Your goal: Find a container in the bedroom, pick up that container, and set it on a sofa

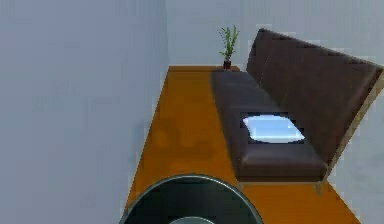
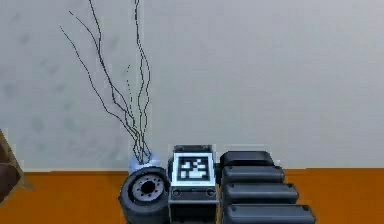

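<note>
In the arm side view my gripper (image 2: 147,190) shows as a dark round body at the bottom, left of a white square with black marks (image 2: 192,168). A small pale blue vase (image 2: 146,159) with long bare twigs (image 2: 130,80) hangs at its far end, clear of the floor, so the gripper holds it. In the forward view a dark brown sofa (image 1: 300,90) runs along the right side, its long seat (image 1: 250,110) stretching away from me.
A white cushion (image 1: 272,129) lies on the near part of the sofa seat. A potted plant (image 1: 229,45) stands at the sofa's far end. A grey wall (image 1: 70,90) bounds the forward view's left. Orange floor (image 1: 185,120) runs between. A brown edge (image 2: 8,168) shows at the arm side view's left.
</note>
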Controlling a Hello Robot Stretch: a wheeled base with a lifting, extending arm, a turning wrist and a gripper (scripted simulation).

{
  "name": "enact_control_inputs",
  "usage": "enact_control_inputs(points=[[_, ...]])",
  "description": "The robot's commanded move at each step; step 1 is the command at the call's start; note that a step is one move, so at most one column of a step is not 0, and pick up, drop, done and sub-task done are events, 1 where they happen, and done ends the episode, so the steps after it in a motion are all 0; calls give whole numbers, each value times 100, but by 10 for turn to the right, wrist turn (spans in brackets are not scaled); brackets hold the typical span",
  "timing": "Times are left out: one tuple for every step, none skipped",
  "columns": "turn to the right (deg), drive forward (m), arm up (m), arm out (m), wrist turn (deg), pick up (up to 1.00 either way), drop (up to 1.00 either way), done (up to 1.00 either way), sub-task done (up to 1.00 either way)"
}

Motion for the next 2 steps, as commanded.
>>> enact_control_inputs(points=[[0, 100, 0, 0, 0, 0, 0, 0, 0], [0, 100, 0, 0, 0, 0, 0, 0, 0]])
